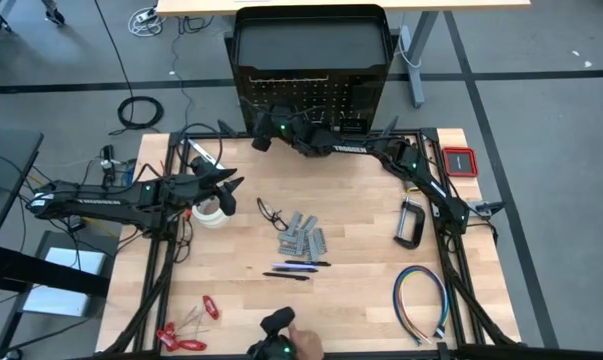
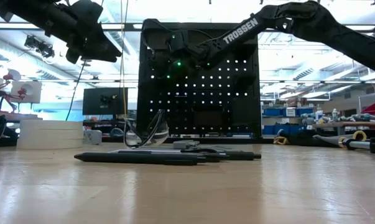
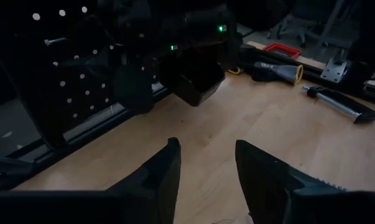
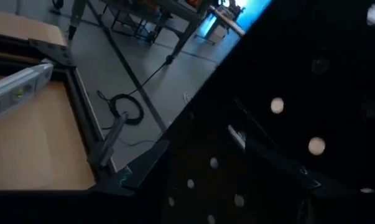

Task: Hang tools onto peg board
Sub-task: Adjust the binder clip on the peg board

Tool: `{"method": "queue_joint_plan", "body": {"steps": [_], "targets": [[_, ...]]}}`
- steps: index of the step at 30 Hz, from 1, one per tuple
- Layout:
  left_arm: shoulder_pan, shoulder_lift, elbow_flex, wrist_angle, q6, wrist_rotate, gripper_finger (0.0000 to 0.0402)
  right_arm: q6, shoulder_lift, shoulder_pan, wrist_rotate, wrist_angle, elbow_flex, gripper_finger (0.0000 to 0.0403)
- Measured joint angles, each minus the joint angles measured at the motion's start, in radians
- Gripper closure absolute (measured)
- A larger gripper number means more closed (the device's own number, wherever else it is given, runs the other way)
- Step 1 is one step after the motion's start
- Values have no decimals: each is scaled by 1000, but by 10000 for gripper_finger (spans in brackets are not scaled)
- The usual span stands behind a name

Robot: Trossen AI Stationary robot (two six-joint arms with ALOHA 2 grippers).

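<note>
Right arm is stretched across the back of the desk (image 1: 361, 300), its right gripper (image 1: 263, 133) pressed up against the peg board (image 1: 316, 100). Whether its jaws hold anything, I cannot tell — the wrist view shows black panel and holes up close, with floor and a desk corner beside them. The left gripper (image 3: 206, 163) hovers over the desk's left side, just by the white tape rolls (image 1: 211, 212), jaws apart and empty.

Now the scoreboard: most of the work looks left to do. Still lying on the desk are the black C-clamp (image 1: 412, 222) near the right edge, the grey metal pieces (image 1: 303, 236) in the middle, the dark pens (image 1: 296, 267) just in front of them, the black-framed glasses beside the grey pieces, and the red-handled hand tools (image 1: 186, 325) at the front left corner. A silver bar-shaped tool (image 1: 201, 153) rests at the back left. On the board itself, I can't make out a single tool hanging for certain.
</note>
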Motion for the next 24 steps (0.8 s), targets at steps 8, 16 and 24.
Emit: {"method": "queue_joint_plan", "body": {"steps": [8,16,24], "targets": [[0,0,0,4,24,0,243,-20,0,-5,-5,-6,0,188],[0,0,0,33,55,0,243,-54,0,-23,-10,-27,-1,188],[0,0,0,56,99,-1,243,-42,-4,-9,-31,-94,0,188]]}}
